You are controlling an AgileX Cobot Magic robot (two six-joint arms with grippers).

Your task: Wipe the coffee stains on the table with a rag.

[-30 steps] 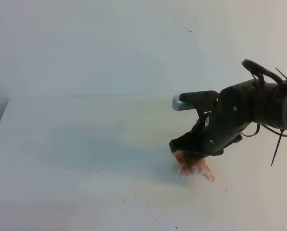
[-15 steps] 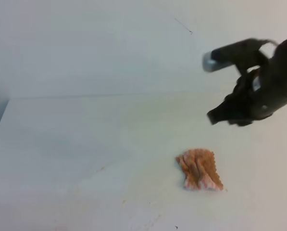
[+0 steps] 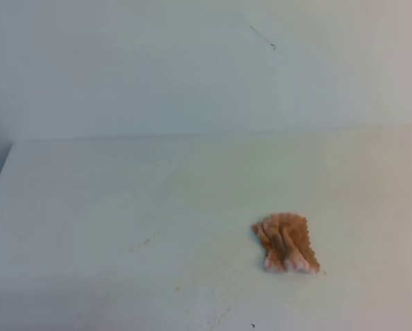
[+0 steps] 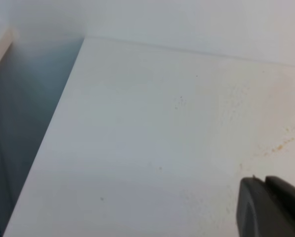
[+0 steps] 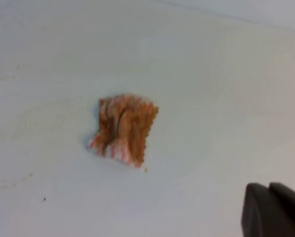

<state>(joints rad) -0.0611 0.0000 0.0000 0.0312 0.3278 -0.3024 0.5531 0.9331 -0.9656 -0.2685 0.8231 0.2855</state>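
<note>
While neither arm showed in the high view, the rag [image 3: 286,243] lay crumpled on the table [image 3: 109,207], right of centre and toward the near edge. It was bunched into folds, its scalloped edge showing along the right side and its pale red-and-white stripes at the near end. Much of the cloth looked orange-brown. Nothing touched it.

From the right wrist view, the rag [image 5: 122,128] sat left of centre on the table [image 5: 226,98], well apart from the right gripper [image 5: 273,210], of which only a dark corner showed at the lower right. Whether its jaws were parted or closed could not be told from that sliver. A tiny orange-brown droplet [image 5: 146,170] lay just beside the rag's lower right corner.

In the left wrist view, the left gripper [image 4: 270,207] likewise appeared only as a dark block at the lower right, so its state could not be told either. It hung over the table [image 4: 137,138], and a few faint orange-brown specks [image 4: 278,145] lay on the white surface toward the right. The table's left edge ran diagonally, with a shadowed drop beyond it.

No large coffee blotch was visible in any view.
</note>
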